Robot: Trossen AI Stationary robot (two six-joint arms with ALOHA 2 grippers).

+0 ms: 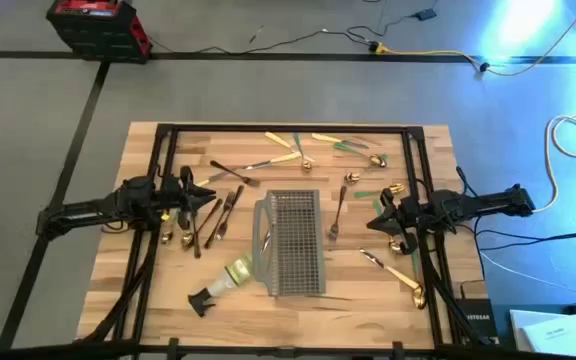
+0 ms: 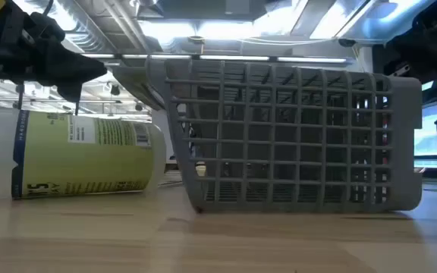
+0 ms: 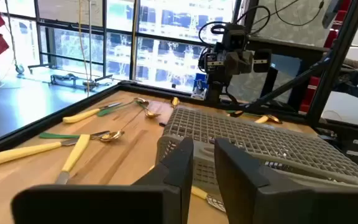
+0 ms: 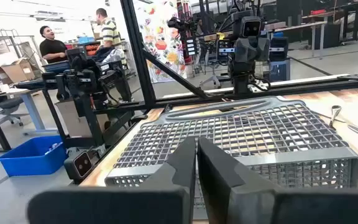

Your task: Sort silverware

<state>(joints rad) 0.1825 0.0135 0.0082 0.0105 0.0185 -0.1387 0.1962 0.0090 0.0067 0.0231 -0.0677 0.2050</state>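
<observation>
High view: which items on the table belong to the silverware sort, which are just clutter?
Job:
- silverware scattered on the table: gold, dark, cream- and green-handled pieces
- grey mesh caddy lying mid-table, probably the sorting bin
- left gripper, right gripper, both empty

Clutter:
- spray bottle on its side beside the caddy
- red case on the floor

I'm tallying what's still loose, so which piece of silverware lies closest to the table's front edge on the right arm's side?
The gold spoon, front right of the grey mesh caddy. Its bowl lies nearer the front edge than any other piece; the rest sit farther back.
</observation>
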